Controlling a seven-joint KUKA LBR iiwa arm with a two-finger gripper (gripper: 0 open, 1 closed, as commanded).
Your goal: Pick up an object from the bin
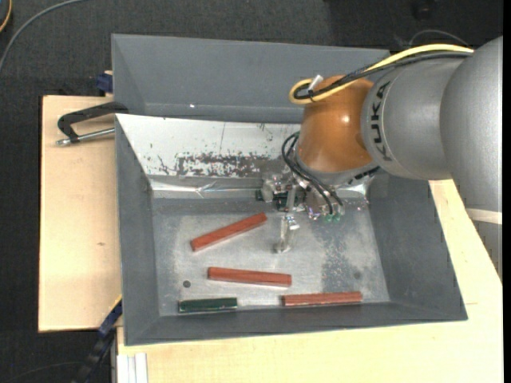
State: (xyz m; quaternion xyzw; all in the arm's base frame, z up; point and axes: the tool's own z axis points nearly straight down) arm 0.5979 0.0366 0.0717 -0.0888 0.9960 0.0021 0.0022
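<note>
— Tilted red-brown bar point(229, 233), the one by the gripper: what lies nearer than it in the bin point(136, 238)?
— Along the front wall, a dark green bar point(207, 304) at 7 o'clock and a red-brown bar point(322, 298) at 5 o'clock, both flat and well apart. Just behind them, near 6 o'clock, a second red-brown bar point(249, 277) lies flat, almost parallel to the front wall, touching neither.
— And the tilted one itself?
— Farther back, at about 10 o'clock from the floor's middle. The tilted red-brown bar lies flat, its left end nearer the front, its right end slanting back toward 2 o'clock.
— Where is the gripper point(282, 244)?
— Near the middle, just off that bar's right end, at its 5 o'clock, pointing down over bare floor. Whether the jaws are open or closed I cannot tell.
— Behind it?
— The orange cover point(335, 130) on the wrist, at 1 o'clock, in front of the back wall
</note>
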